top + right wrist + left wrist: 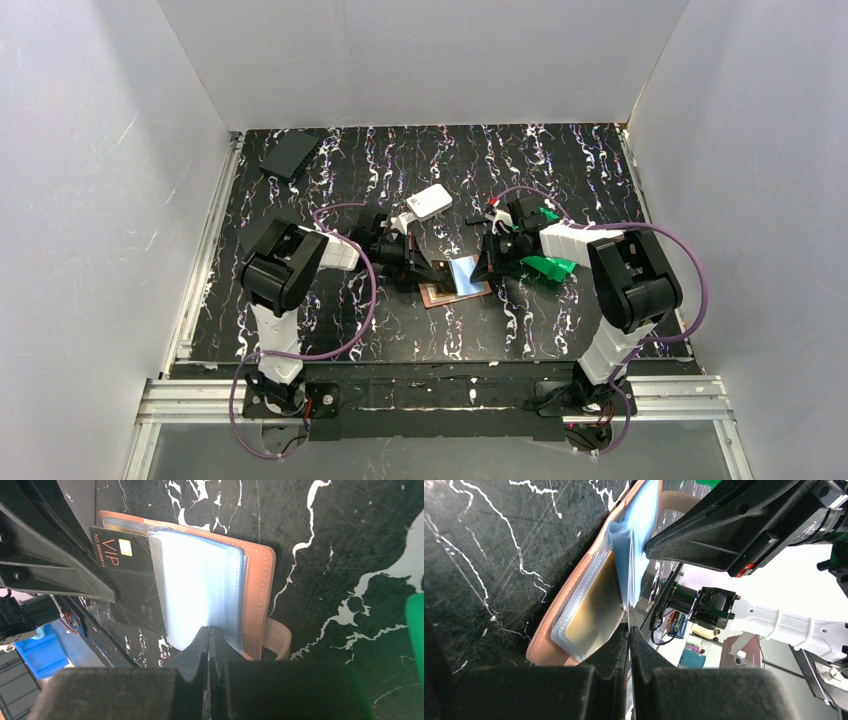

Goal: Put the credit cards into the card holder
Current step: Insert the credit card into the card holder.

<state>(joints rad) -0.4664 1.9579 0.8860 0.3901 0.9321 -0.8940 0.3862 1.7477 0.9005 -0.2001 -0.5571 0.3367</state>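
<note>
The orange-brown card holder point(434, 296) lies open mid-table, its clear blue-tinted sleeves point(200, 585) fanned upward. My left gripper point(428, 268) is shut on a black VIP credit card point(127, 580). That card's far end lies under the edge of a sleeve. In the left wrist view the card runs edge-on between the shut fingers of my left gripper point(629, 627), beside the card holder point(555, 630) and a gold card point(594, 605) lying in a sleeve. My right gripper point(209, 630) is shut on the near edge of a sleeve and holds it up.
A white rounded box point(430, 202) stands behind the left gripper. A green plastic bin point(550, 266) sits right of the right gripper point(487, 268). A dark flat box point(290, 153) lies at the back left corner. White walls enclose the table.
</note>
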